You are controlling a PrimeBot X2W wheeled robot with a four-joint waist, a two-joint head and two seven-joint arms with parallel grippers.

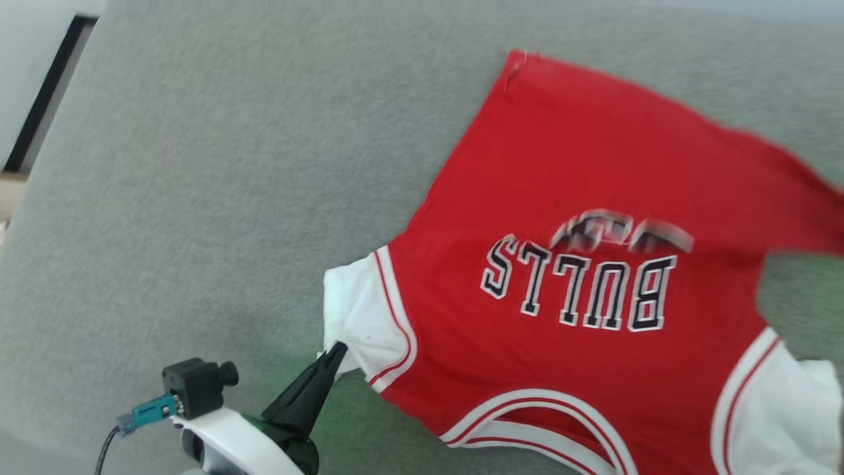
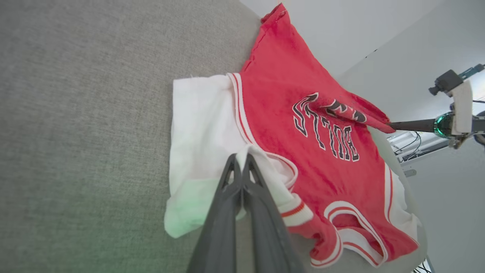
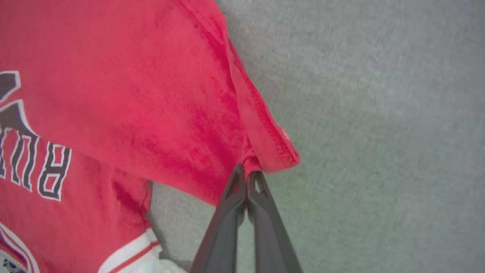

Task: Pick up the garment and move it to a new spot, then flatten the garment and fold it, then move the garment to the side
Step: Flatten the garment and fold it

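In the head view, the garment (image 1: pixel 580 165) lies spread on the grey surface (image 1: pixel 198 198), right of centre, with your left gripper (image 1: pixel 335 353) at its white sleeve (image 1: pixel 359 310). In the left wrist view, those fingers (image 2: pixel 231 178) are pinched together on the sleeve's fold, while the right gripper (image 2: pixel 390 127) holds red cloth raised. In the right wrist view, its tips are clamped on the hem corner (image 3: pixel 280 151). The cloth looks light and limp to me, so grip seams and corners and keep it taut.

Around the work
A grey woven surface (image 1: pixel 198 198) is seen spread wide; a black strip (image 1: pixel 49 92) is caught beyond its left edge, beside a pale wall (image 1: pixel 33 39).
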